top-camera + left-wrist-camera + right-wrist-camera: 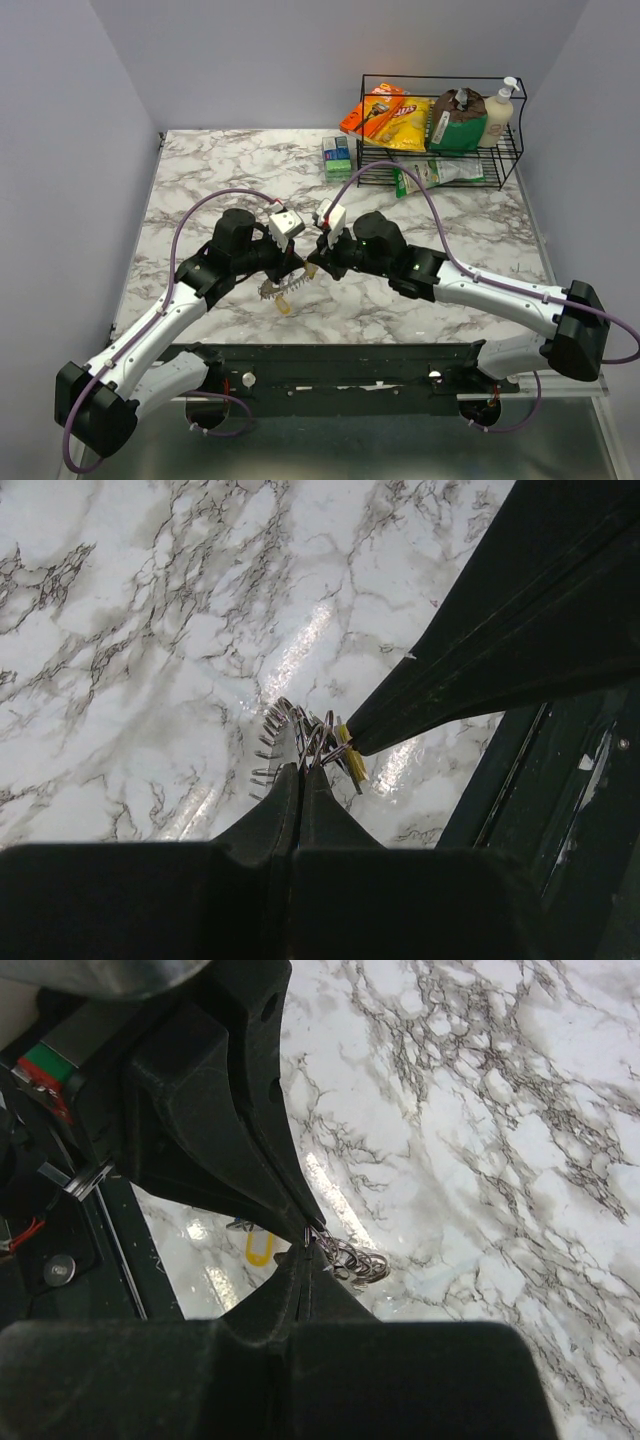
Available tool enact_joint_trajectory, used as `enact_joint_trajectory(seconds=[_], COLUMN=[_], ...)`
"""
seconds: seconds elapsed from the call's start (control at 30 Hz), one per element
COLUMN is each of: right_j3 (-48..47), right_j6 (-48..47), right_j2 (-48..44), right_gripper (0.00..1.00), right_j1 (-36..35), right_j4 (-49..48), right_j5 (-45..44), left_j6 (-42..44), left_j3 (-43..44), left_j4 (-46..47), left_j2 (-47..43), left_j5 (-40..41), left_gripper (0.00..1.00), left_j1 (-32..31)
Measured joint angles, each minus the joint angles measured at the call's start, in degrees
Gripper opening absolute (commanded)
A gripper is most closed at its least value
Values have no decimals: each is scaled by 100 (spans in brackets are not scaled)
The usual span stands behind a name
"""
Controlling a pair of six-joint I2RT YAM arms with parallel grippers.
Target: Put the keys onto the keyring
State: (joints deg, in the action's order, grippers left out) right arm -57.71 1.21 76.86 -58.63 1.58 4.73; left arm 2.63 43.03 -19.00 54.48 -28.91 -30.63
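Marble-patterned table lay under both arms, which met near its middle. On the left, your left hand was fully closed, its two fingers pressed flat together with the keyring pinched at their tips. The silver wire loops fanned out from that pinch like a small comb, held clear of the table and hanging just below the two hands in the overhead view. The keyring showed as a band of many thin wire loops, right at the fingertips. One yellow-headed key stuck out on the right side of the bunch, touching the tip of the other arm. Your right hand came in from the right and was also closed tight, its tips meeting the left hand's tips at the same bunch; from its own camera you could not tell which piece it gripped. Farther right, at the back of the table, a black wire rack held snack bags and a pump bottle, with small boxes just beside its left end.
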Motion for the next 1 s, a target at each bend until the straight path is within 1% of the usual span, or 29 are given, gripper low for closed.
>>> enact_joint_trajectory(seconds=[1.0], right_j3=[-214], right_j6=[48], right_j2=[251], right_gripper=[0], right_j1=[20], right_j4=[72], right_j5=[-4], left_j6=[44], left_j3=[-11], left_j4=[-48], left_j2=[-85], left_j5=[2], left_gripper=[0], left_j1=[-13])
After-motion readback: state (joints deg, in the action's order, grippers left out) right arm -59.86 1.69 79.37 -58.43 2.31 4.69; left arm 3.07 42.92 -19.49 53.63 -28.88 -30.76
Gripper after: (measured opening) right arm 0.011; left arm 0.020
